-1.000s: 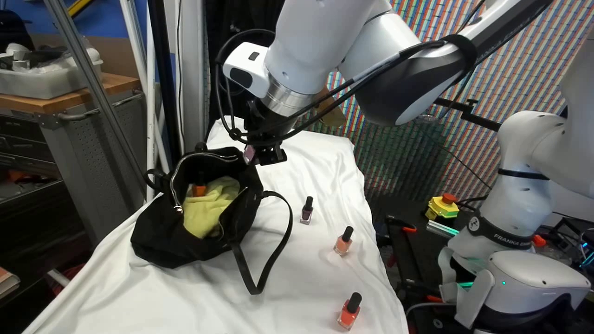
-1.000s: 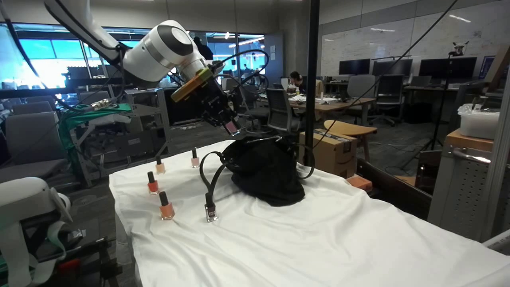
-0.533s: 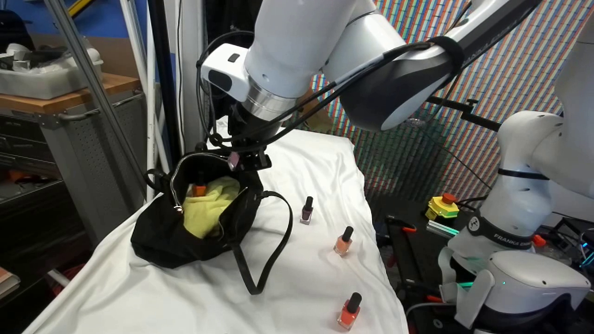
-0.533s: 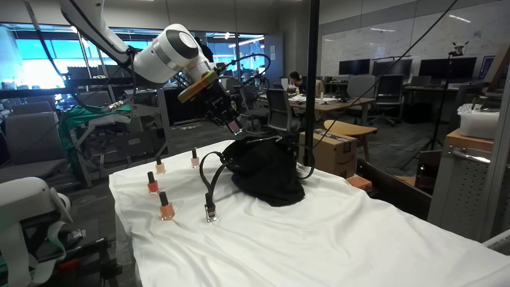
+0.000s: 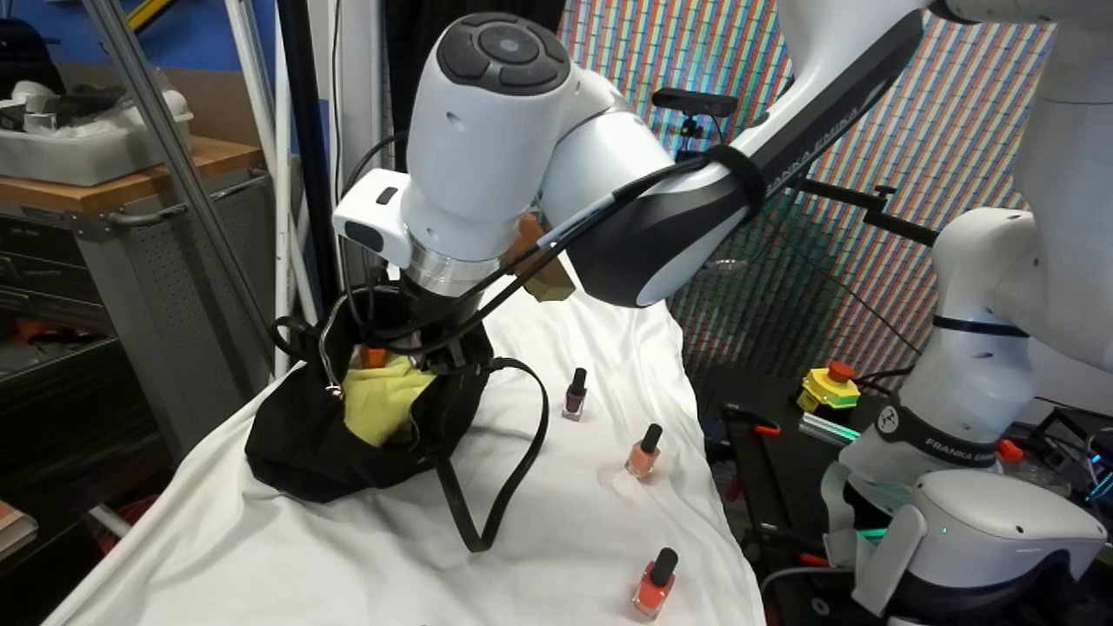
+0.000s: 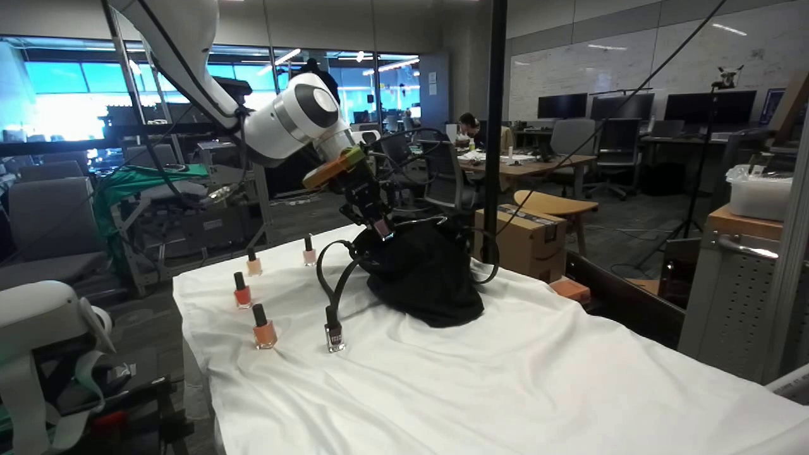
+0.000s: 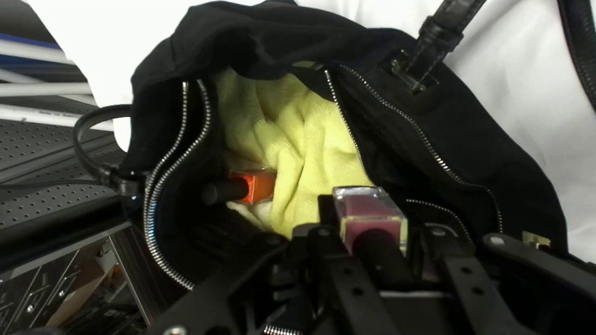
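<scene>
With the black metal gripper [image 7: 381, 232] pinched tight, clasps a square glass bottle of mauve-pink polish [image 7: 368, 211] by its black cap [image 7: 379, 246], over the four-o'clock side of a black zippered fabric bag [image 7: 447, 121] in the wrist view. Has rumpled white cloth [image 6: 537, 379] underneath and, from the bag in an exterior view, a perforated grey metal cabinet [image 6: 720, 316] at three o'clock, plus a pale whiteboard [image 6: 632, 66] at one-thirty.

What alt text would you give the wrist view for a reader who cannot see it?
The end effector grips a pink nail polish bottle at the mouth of an open black bag. Inside the bag are a yellow cloth and a black-capped orange bottle.
</scene>
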You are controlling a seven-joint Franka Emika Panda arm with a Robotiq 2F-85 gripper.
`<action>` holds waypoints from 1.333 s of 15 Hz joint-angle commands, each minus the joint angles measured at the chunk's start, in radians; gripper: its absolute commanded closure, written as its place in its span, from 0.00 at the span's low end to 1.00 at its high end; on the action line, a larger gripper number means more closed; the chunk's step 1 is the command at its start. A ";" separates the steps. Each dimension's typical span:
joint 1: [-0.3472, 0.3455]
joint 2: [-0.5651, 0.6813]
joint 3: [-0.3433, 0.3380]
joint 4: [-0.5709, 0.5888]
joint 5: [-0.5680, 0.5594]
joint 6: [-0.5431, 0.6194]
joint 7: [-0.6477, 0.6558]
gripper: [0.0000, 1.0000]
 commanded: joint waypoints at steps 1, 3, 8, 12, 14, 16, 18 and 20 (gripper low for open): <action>0.018 0.063 -0.035 0.093 -0.020 -0.009 0.027 0.85; 0.020 0.085 -0.050 0.123 -0.022 -0.002 0.041 0.85; 0.022 0.129 -0.076 0.197 -0.012 -0.009 0.063 0.34; 0.026 0.145 -0.089 0.217 -0.012 -0.012 0.075 0.08; 0.024 0.128 -0.085 0.196 0.001 -0.013 0.072 0.00; 0.017 0.091 -0.071 0.152 0.024 -0.013 0.056 0.00; 0.009 0.031 -0.055 0.081 0.051 -0.002 0.042 0.00; 0.003 -0.038 -0.042 -0.002 0.082 0.004 0.043 0.00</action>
